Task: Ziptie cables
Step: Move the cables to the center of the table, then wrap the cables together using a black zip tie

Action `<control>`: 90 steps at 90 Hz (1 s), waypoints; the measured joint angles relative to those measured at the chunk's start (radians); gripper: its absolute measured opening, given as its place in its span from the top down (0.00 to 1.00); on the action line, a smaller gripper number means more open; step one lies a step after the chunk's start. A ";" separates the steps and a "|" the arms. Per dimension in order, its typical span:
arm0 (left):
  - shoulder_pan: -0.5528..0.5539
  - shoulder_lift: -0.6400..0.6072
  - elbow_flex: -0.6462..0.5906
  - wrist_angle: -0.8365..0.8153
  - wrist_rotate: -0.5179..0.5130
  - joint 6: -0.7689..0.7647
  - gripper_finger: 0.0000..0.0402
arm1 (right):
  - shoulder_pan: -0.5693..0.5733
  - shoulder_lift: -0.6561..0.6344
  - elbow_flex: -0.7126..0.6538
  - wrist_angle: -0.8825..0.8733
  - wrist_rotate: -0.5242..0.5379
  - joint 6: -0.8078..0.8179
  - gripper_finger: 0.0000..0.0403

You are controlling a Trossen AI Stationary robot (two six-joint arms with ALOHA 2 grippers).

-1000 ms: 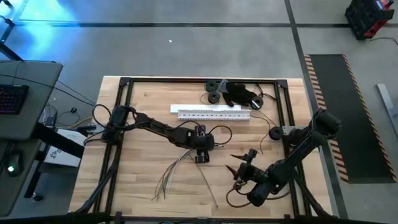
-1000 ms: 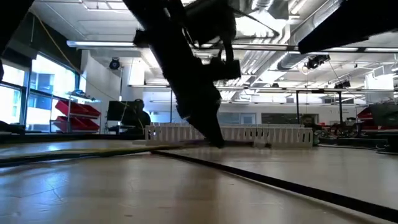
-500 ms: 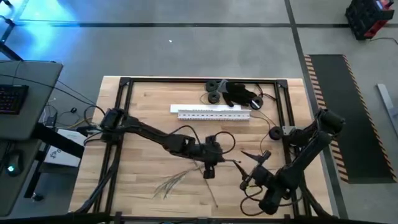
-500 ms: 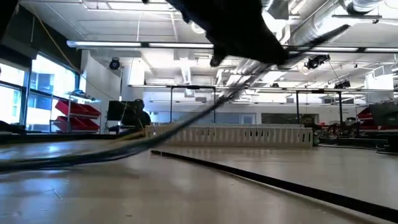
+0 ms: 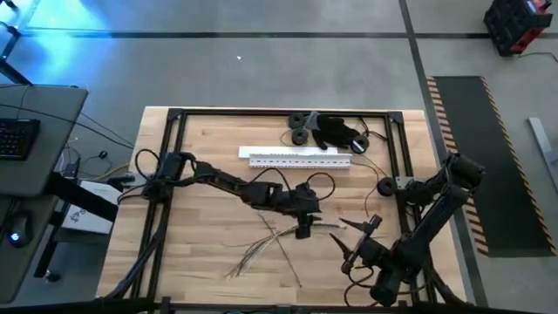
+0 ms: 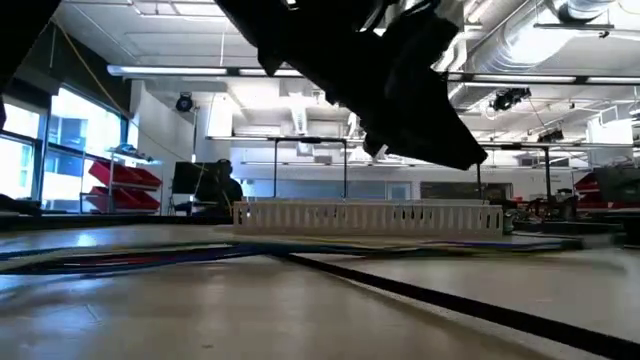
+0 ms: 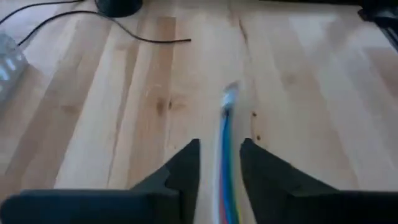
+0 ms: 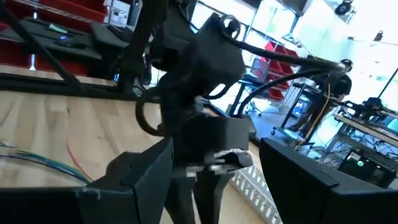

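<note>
We see a pale wooden table [image 5: 209, 253] on grey flooring. At its centre the left end effector [image 5: 303, 230] is open above the cables [image 5: 261, 249], fanning toward 7 o'clock; the right end effector [image 5: 357, 240] at 4 o'clock gapes wide.

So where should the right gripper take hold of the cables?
Probably the short bunched end sticking out past the left gripper, which is open above the cables there. The right gripper could come in level from its own side, jaws open. The far ends fan out loose across the table.
</note>
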State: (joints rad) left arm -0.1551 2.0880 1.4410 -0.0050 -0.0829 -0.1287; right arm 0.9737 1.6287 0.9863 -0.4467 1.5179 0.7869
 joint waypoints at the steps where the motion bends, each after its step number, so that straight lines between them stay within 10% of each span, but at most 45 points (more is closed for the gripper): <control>1: 0.000 -0.008 0.000 -0.010 -0.004 0.000 0.67 | 0.000 0.000 0.000 0.000 -0.004 0.000 0.44; 26: -0.124 -0.194 0.000 -0.513 -0.230 -0.010 0.66 | -0.006 0.000 0.000 -0.031 -0.103 0.050 0.44; 47: -0.331 -0.271 -0.009 -0.836 -0.501 -0.344 0.76 | -0.036 0.001 -0.039 -0.038 -0.200 0.149 0.44; 64: -0.409 -0.273 -0.110 -0.822 -0.563 -0.477 0.84 | -0.065 0.001 -0.089 -0.005 -0.210 0.218 0.44; 90: -0.337 -0.272 -0.298 -0.628 -0.386 -0.376 0.78 | -0.089 0.002 -0.099 0.022 -0.217 0.219 0.44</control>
State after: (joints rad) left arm -0.4918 1.8164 1.1429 -0.6330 -0.4694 -0.5047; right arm 0.8844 1.6302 0.8871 -0.4250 1.3010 1.0058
